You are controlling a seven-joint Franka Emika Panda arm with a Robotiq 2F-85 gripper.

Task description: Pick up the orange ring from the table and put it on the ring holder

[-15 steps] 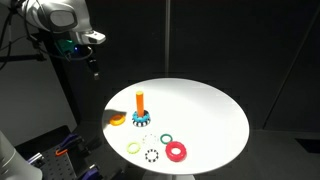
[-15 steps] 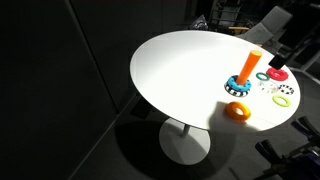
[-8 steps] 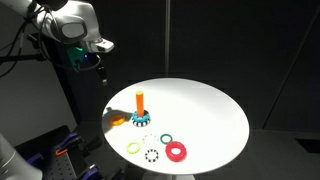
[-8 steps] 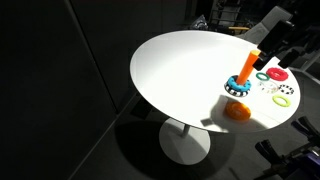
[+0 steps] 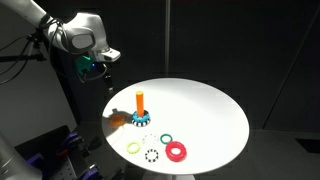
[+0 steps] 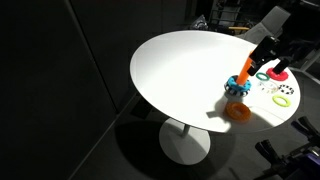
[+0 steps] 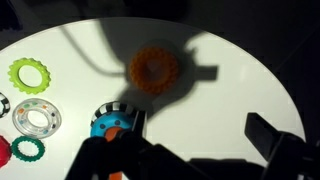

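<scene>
— Where's the orange ring [image 5: 118, 120]?
— Lying flat near the worktop [image 5: 205, 100] edge on the arm's side, just beside the holder [image 5: 141, 104].
— And the hand [image 5: 98, 67]?
— High over that same edge, released, with its fingers [image 7: 268, 136] spread wide in the wrist view. The ring lies below and ahead of them. It's round, so there's no axis to match, and I'd judge a descent onto it.

— What stood in the room?
— A round white table [image 5: 205, 105] on a single pedestal [image 6: 186, 142], brightly lit from above.
— And around it?
— Black walls [image 5: 250, 40] behind its far edge, and a dark grey floor [image 6: 100, 150] below.
</scene>
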